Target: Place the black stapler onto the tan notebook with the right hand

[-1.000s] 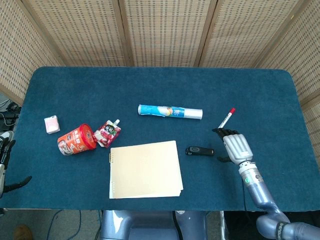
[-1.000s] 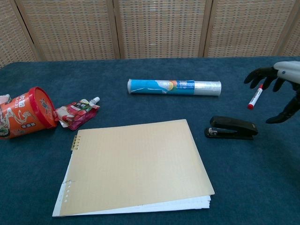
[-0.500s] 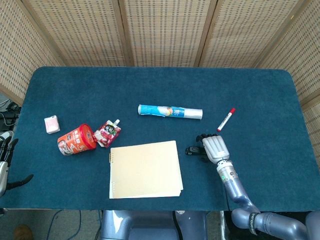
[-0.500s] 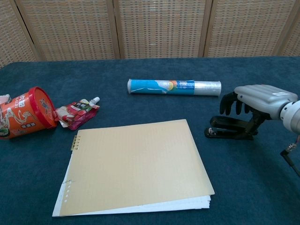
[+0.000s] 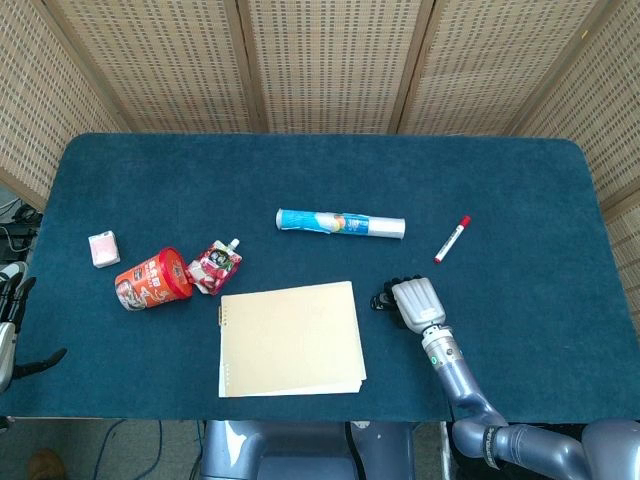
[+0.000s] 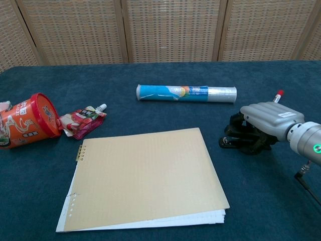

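Note:
The black stapler (image 6: 231, 141) lies on the blue table, just right of the tan notebook (image 6: 145, 175), and my right hand (image 6: 266, 119) covers most of it. Its fingers (image 6: 239, 125) curl down over the top and far side, with the thumb on the near side, so it grips the stapler where it lies. From the head view only the stapler's left tip (image 5: 382, 300) shows beside the right hand (image 5: 415, 300); the notebook (image 5: 290, 338) sits to its left. My left hand (image 5: 10, 330) hangs at the far left edge, off the table, fingers apart and holding nothing.
A blue-and-clear roll (image 6: 185, 93) lies behind the notebook. A red marker (image 5: 452, 238) lies behind my right hand. At the left are a tipped red cup (image 6: 25, 120), a red pouch (image 6: 83, 119) and a small pink box (image 5: 103, 248).
My right hand came in from the right, dropped over the stapler and closed its fingers around it. The stapler has stayed in place. The left hand has not moved.

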{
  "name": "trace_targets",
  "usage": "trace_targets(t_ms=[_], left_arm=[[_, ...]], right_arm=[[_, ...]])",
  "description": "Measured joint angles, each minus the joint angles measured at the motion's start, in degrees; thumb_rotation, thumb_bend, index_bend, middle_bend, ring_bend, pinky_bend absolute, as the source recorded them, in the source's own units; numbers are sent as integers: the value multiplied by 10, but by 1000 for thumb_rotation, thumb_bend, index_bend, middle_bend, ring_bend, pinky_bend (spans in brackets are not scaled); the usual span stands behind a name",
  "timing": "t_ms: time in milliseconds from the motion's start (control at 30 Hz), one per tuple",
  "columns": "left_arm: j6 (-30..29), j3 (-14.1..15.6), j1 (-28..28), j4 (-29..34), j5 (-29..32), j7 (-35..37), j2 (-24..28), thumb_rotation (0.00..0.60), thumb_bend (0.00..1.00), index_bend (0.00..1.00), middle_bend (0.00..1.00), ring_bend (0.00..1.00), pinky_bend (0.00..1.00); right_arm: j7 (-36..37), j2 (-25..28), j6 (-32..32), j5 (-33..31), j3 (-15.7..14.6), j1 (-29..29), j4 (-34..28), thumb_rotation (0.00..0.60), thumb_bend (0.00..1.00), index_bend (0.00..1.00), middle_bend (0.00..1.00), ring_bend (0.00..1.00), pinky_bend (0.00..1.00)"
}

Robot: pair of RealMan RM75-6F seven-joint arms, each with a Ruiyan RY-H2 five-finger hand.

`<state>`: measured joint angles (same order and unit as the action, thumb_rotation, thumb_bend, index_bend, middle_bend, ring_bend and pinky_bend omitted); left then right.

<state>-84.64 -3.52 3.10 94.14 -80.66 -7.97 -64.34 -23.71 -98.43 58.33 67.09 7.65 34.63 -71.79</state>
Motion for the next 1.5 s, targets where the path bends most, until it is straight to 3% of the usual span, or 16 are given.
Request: trace_targets(t_ms=[167, 467, 667, 900, 1200, 1500], left_arm=[[-2, 1, 0, 1, -2, -1, 0, 600, 0, 0, 0, 0, 0], [0, 1, 1, 3, 0, 5, 4, 600, 0, 0, 0, 0, 0], [2, 0, 1, 4, 2, 13, 7, 600, 0, 0, 0, 0, 0], [10, -1, 3, 3, 8, 20, 10, 600, 0, 0, 0, 0, 0], [23, -3, 7, -2, 18, 39, 16, 600, 0, 0, 0, 0, 0], [34, -1, 10, -6, 22, 45, 18, 600, 0, 0, 0, 0, 0]], right_arm=[[-6, -1, 9, 12, -3, 0, 4, 600, 605, 613, 655, 621, 604], [-21, 38, 43, 50, 10, 7, -73, 600, 616, 615, 658, 626, 611], [-78, 77, 34, 40, 37, 31, -160, 600, 620, 615, 658, 626, 611], [-200, 90, -1, -24, 66, 87, -224, 600, 620, 615, 658, 626, 612], [-348, 23, -22, -135, 76, 185, -236, 600, 620, 616, 661, 626, 611], [-385, -64, -29, -171, 46, 240, -170, 600, 620, 616, 662, 628, 611]])
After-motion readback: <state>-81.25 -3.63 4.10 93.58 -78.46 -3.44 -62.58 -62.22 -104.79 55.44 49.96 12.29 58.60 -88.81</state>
